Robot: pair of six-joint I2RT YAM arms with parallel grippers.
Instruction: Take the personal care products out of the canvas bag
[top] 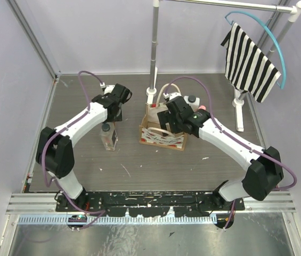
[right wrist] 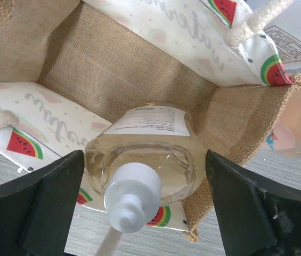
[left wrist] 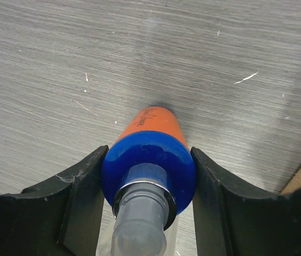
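Right gripper hung over the mouth of the tan canvas bag, printed with red watermelon slices. Its jaws were spread wide and held nothing. Both fingers stood apart from the clear plastic pump bottle with a white pump head, which sat upright inside the bag between them.

Left gripper was closed on the blue collar of the orange plastic bottle. The bottle's base apparently rested on the grey wood-grain table, left of the bag. The clear square bottle with dark cap stood on the table nearby.

Step judged: one product being set down outside the bag, one inside not yet grasped. Next move calls for the left jaws to open and lift away. The right gripper should descend, close across the pump bottle's shoulders and draw it straight up past the white rope handle.
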